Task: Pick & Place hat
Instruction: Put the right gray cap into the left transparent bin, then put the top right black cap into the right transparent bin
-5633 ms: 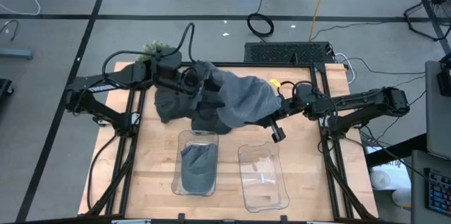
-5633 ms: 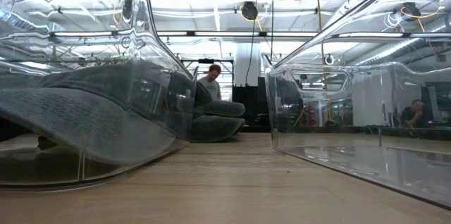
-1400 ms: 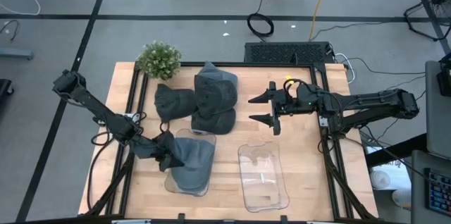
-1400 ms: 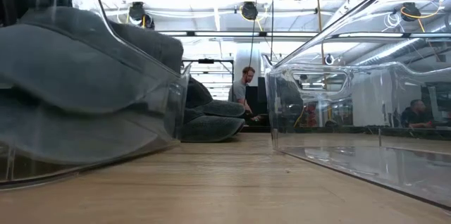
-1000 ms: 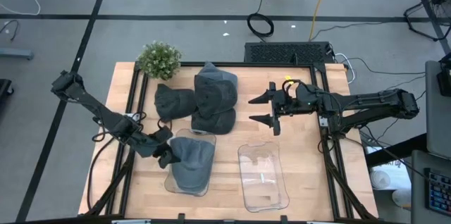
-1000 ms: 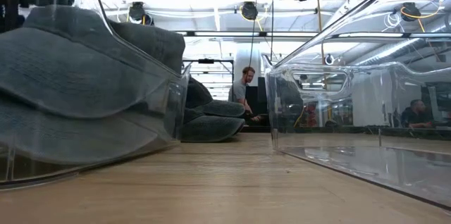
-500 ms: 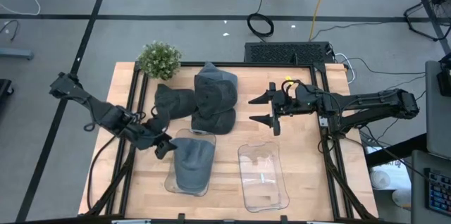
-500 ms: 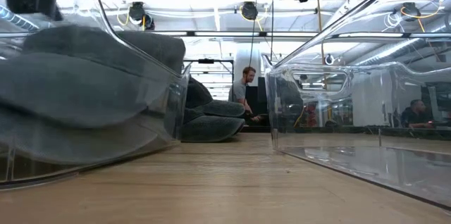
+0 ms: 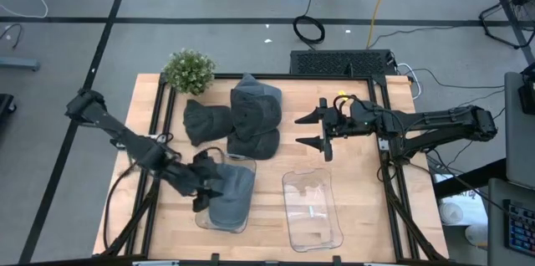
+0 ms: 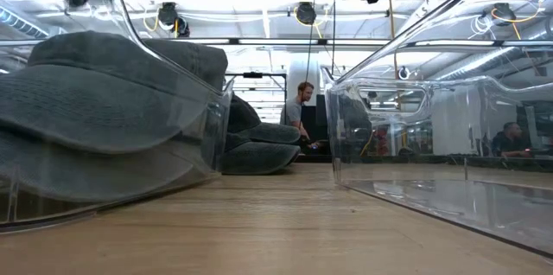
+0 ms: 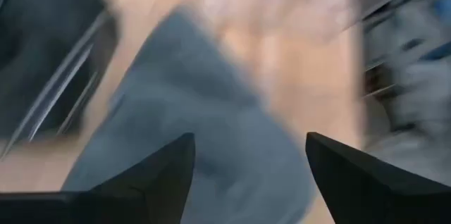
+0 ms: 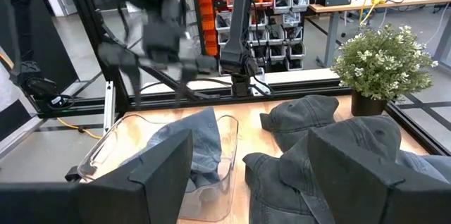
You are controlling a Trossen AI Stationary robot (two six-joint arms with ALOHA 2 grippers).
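And here's the tally: two clear plastic bins, one (image 9: pixel 219 202) toward the table's (image 9: pixel 267 232) front edge holding grey hats (image 9: pixel 230 195), how many can't be told, the second bin (image 9: pixel 313 209) just beside it. Four more hats in a cluster (image 9: pixel 238 120) near the back edge. One potted plant (image 9: pixel 188 71) at the back-left corner.

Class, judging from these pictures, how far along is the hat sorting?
Done: grey hats lie in the left bin. In hand: nothing is gripped; the left gripper hangs open at that bin, and the right gripper waits open mid-table. Left: four hats remain by the plant, and the right bin is empty.
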